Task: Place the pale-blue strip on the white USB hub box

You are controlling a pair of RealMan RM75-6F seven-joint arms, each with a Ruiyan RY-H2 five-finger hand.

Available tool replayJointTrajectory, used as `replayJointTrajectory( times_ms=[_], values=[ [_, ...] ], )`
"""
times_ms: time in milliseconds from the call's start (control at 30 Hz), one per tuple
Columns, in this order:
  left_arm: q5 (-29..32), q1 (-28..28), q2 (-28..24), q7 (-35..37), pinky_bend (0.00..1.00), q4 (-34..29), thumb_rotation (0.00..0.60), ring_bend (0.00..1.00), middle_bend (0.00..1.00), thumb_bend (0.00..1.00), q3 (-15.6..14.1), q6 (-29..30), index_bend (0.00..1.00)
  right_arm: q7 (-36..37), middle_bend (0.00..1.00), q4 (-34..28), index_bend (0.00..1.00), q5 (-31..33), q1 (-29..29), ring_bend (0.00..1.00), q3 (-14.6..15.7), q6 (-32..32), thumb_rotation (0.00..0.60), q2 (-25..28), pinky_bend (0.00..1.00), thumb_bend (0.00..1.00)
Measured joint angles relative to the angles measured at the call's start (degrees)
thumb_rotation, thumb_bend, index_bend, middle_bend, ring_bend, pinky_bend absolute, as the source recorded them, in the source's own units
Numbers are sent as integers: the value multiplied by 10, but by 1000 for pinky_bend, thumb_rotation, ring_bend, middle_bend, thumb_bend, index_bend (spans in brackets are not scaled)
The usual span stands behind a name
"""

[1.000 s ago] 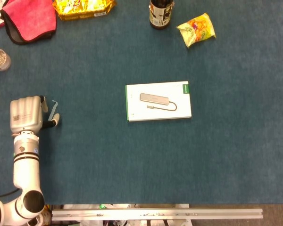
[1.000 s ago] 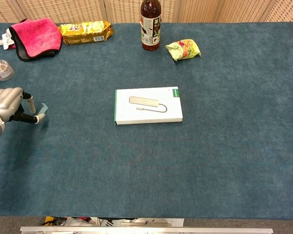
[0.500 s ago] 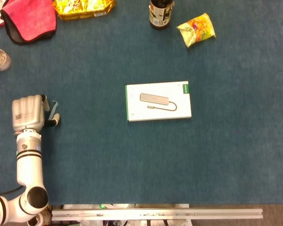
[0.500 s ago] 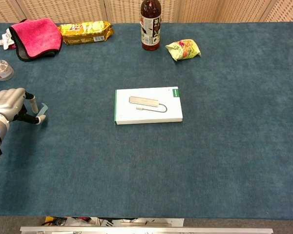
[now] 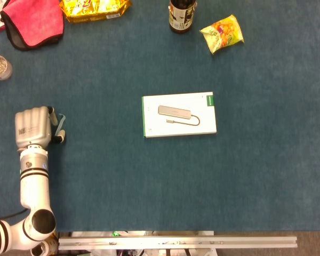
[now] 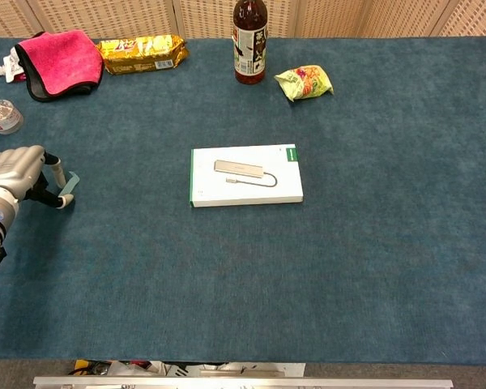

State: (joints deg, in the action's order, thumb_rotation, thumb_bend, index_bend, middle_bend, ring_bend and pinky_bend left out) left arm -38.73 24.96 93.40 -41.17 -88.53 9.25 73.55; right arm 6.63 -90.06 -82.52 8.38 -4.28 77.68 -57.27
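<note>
While one robot hand reaches for one pale-blue strip, one white USB hub box waits.

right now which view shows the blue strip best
The chest view: the strip shows as a pale-blue sliver at the left hand. In the head view the strip is a thinner, edge-on line beside that hand's fingers.

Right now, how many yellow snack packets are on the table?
2. A long yellow packet lies at the far left beside the pink cloth; a small crumpled one sits right of the bottle. None seems hidden.
</note>
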Motion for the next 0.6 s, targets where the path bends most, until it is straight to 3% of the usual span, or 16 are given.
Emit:
replayJointTrajectory(
  times_ms=[500,600],
  values=[
    [11,5,-1,-1,1000,-2,495,1000,995,267,2,-7,568,0,447,1,265,3,-2,380,-1,0,506,0,406,260],
    [12,7,-2,-1,1000,-2,465,1000,995,299,2,-11,572,0,447,1,265,3,-2,381,-1,0,506,0,406,260]
  ],
)
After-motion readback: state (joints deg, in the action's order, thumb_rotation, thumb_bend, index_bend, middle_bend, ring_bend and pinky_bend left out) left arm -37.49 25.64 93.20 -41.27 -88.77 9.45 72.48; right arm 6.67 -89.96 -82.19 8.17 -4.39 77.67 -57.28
